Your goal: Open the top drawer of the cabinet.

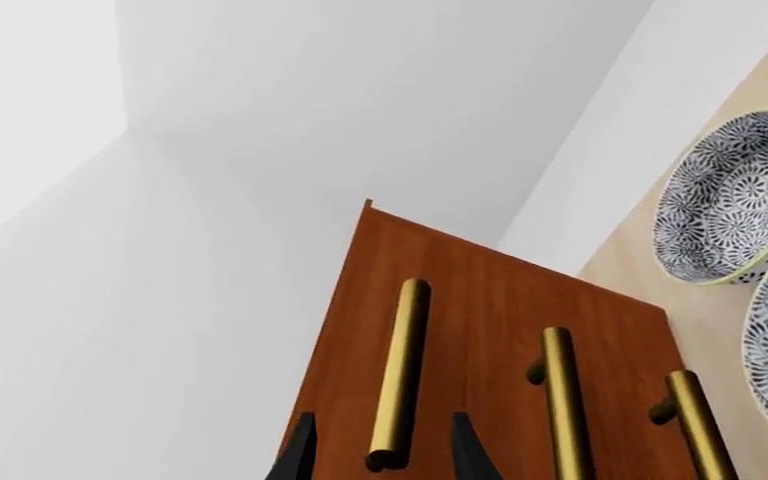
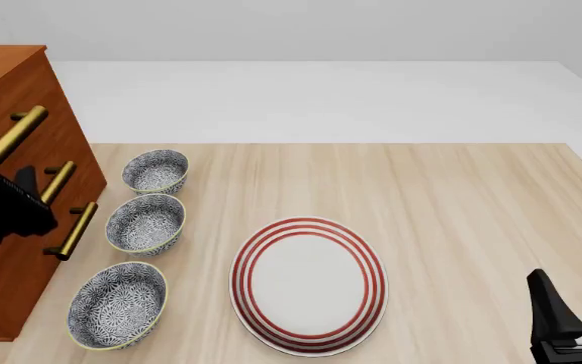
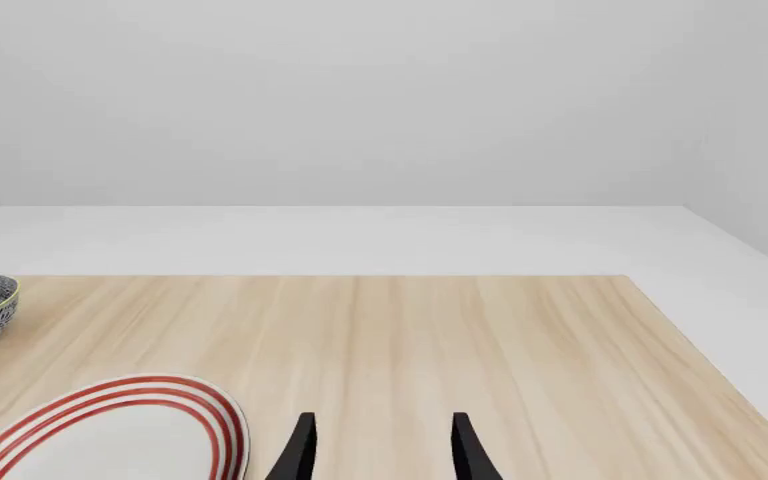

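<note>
cabinet stands at the counter's far left, top drawer shut | my left gripper has its fingers wide apart round the top brass handle; I should squeeze it, then pull straight back | right gripper open, holding nothing

We're looking at a pale wooden table with lengthwise grain, its far edge meeting a plain white floor that runs back to a light grey wall. From the right wrist view we see the floor join the wall in a soft seam, and a second wall closes in at the side. Lighting is even and diffuse, with only faint shadows anywhere
</note>
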Available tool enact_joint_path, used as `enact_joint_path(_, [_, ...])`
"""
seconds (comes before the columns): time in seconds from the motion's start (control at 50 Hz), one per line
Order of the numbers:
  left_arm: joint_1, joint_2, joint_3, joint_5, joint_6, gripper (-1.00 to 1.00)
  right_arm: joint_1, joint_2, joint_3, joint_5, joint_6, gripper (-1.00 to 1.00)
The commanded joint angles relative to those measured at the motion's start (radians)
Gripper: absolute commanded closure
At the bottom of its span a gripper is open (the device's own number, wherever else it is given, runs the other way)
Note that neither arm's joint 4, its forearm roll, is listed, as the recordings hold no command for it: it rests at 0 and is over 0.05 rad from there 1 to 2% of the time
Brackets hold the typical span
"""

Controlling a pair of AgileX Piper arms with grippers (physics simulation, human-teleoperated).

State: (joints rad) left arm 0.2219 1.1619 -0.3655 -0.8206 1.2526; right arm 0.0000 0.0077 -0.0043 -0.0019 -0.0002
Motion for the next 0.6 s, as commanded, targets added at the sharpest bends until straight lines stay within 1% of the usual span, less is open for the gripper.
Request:
enact_joint_path(0.02, [0.003,0.002,-0.012,0.01,0.004,-1.0,0.0,0.0,0.0,0.0,0.0,-1.0])
enact_joint_path(0.6, [0.01,0.045,-0.038,0.002,0.014,-1.0,0.0,0.0,0.0,0.0,0.0,-1.0])
